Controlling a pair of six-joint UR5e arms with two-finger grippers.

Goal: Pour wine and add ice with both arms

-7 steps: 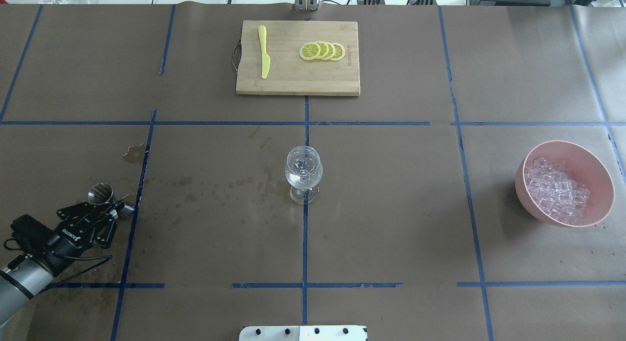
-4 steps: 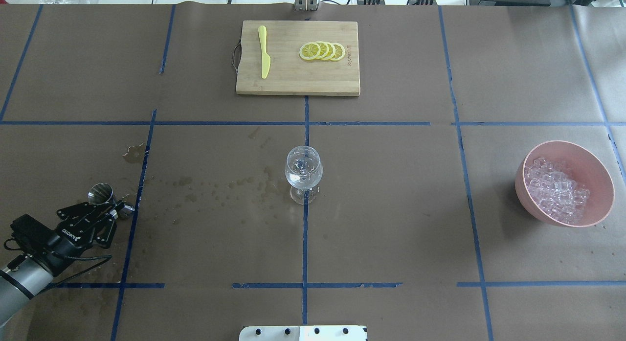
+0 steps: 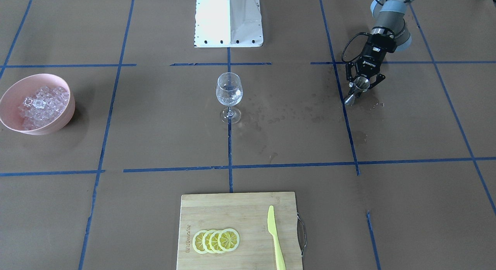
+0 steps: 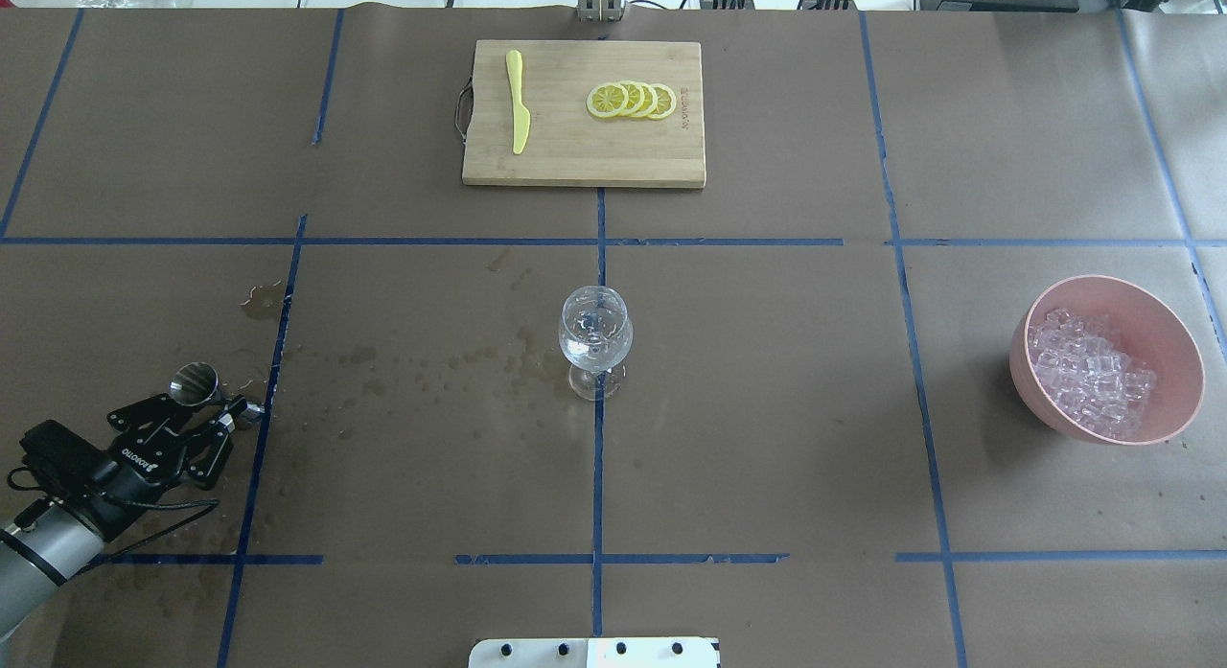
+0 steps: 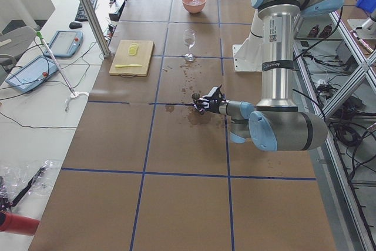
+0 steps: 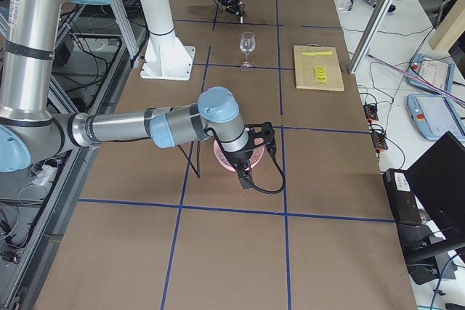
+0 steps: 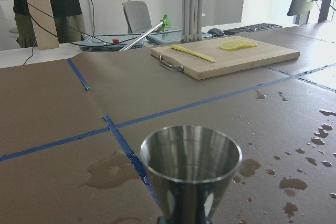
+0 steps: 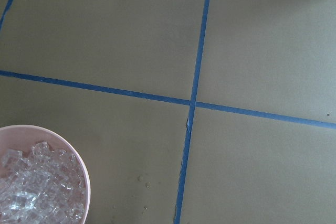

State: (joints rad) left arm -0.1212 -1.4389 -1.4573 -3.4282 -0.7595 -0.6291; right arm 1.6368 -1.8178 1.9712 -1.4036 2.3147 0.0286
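A clear stemmed wine glass [image 4: 595, 337] stands upright at the table's middle, and shows in the front view [image 3: 229, 93]. My left gripper [image 4: 219, 411] is opening around a steel jigger [image 4: 194, 382] low over the table's near left; the front view [image 3: 361, 87] shows the fingers around the jigger's waist. The jigger [image 7: 191, 166] fills the left wrist view, open end up. Ice [image 4: 1093, 376] fills a pink bowl [image 4: 1150, 313] at the right. My right gripper [image 6: 247, 157] shows only in the exterior right view, beside the bowl; it is open.
A wooden cutting board [image 4: 575, 160] lies at the far middle with lemon slices [image 4: 631, 100] and a yellow knife [image 4: 518, 103]. Wet spots [image 4: 431, 371] dot the paper between jigger and glass. The white pedestal [image 3: 228, 18] stands at the near edge.
The left gripper has opened very slightly, and the jigger's open end has shifted a little towards the left. Nothing else has moved.
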